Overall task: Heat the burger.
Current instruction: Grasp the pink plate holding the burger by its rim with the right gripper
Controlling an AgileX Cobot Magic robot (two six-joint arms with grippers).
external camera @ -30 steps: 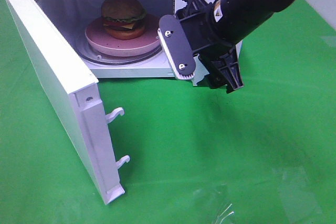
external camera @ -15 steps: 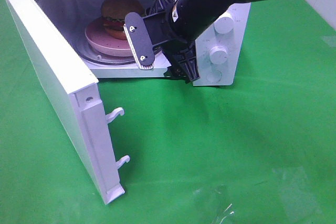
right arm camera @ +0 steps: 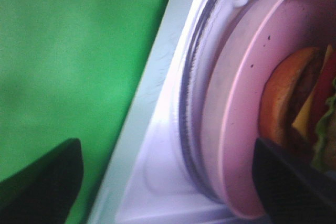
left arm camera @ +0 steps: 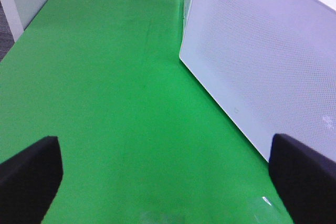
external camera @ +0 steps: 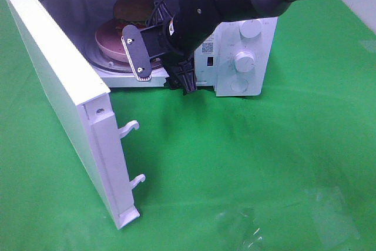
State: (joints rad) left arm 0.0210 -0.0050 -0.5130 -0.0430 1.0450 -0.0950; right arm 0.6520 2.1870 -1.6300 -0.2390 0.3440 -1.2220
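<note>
The burger (external camera: 132, 9) sits on a round pink plate (external camera: 108, 43) on the glass turntable inside the open microwave (external camera: 247, 33). My right gripper (external camera: 163, 72) hangs at the front of the oven's opening, open, with nothing between its fingers. In the right wrist view the burger (right arm camera: 304, 103) and the plate (right arm camera: 247, 103) lie just beyond the open right gripper (right arm camera: 163, 182). The arm hides part of the burger from above. My left gripper (left arm camera: 168, 182) is open over the green cloth, facing the outer side of the microwave door (left arm camera: 262, 51).
The white door (external camera: 59, 86) swings out toward the front left, its two latch hooks (external camera: 132, 127) sticking out. The control panel with two knobs (external camera: 244, 60) is to the right of the cavity. Green cloth (external camera: 264, 168) covers the table.
My right gripper has swung left from in front of the control panel to the mouth of the cavity, close to the plate. Burger, plate and door have not moved.
</note>
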